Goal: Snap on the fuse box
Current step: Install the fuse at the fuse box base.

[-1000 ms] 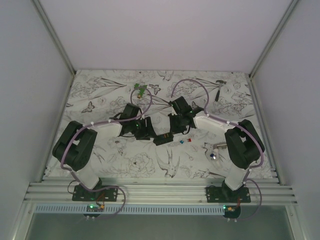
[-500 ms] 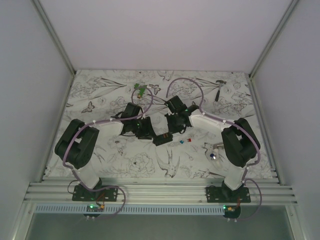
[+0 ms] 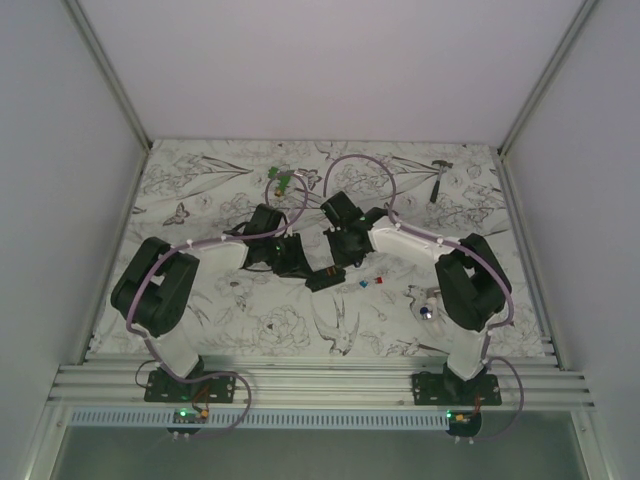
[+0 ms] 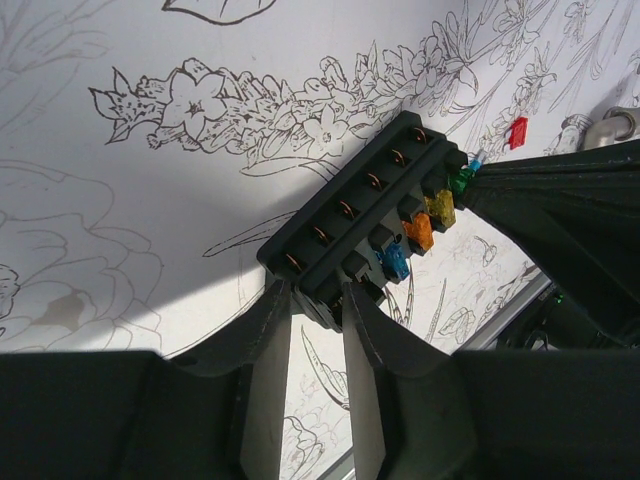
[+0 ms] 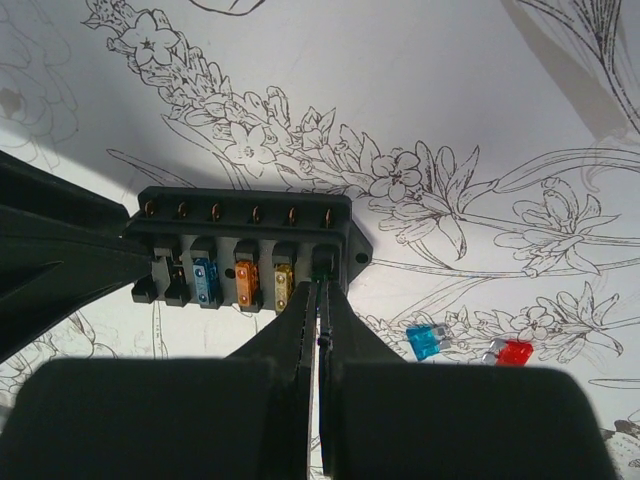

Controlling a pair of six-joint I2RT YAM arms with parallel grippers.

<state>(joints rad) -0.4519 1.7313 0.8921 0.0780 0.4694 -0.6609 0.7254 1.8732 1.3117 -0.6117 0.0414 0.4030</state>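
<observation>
Fuse box [image 4: 365,225] lies about mid-desk [image 4: 150,200], between both arms. Left claw [image 4: 313,297] straddles one end of it, narrow; whether the pads already bite, I cannot tell. Right claw [image 5: 318,290] is pinched shut, tip at the green fuse [image 4: 461,181] in the end slot. Best to clamp the box first, then press straight down, no sideways shove. Since a second ago the right claw has only turned a little at the box and the left claw has narrowed.

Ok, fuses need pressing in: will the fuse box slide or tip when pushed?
Probably rigid: the fuse box looks like moulded plastic. Low and flat, so unlikely to tip. Likely light, it may slide on the smooth printed table cover.
</observation>
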